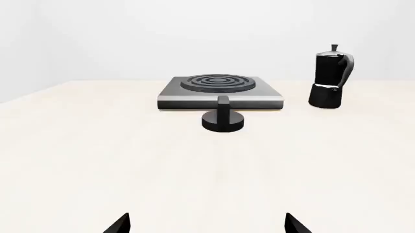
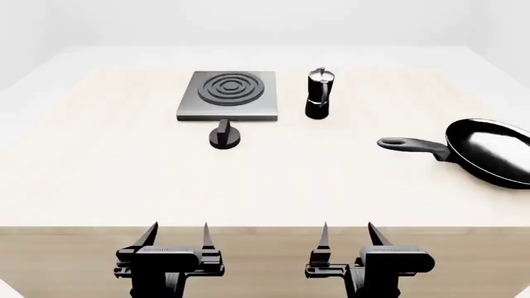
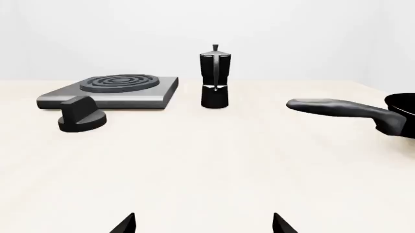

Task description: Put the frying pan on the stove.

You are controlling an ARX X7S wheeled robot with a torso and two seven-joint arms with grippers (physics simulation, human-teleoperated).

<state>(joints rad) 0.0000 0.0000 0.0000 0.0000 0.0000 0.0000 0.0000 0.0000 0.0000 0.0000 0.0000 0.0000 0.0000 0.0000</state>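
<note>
The glossy black frying pan [image 2: 493, 152] lies on the table at the right edge of the head view, its long handle [image 2: 411, 146] pointing left; the right wrist view shows the handle [image 3: 340, 109]. The grey stove [image 2: 228, 94] with its dark ringed burner sits at the far middle-left, and also shows in the left wrist view [image 1: 219, 92] and the right wrist view [image 3: 113, 91]. My left gripper [image 2: 177, 237] and right gripper [image 2: 347, 236] hang open and empty at the table's near edge, far from both.
A black round knob [image 2: 224, 136] lies just in front of the stove. A black-and-silver moka pot [image 2: 319, 94] stands to the stove's right, between stove and pan. The pale table [image 2: 124, 180] ends at a wooden front edge by my grippers.
</note>
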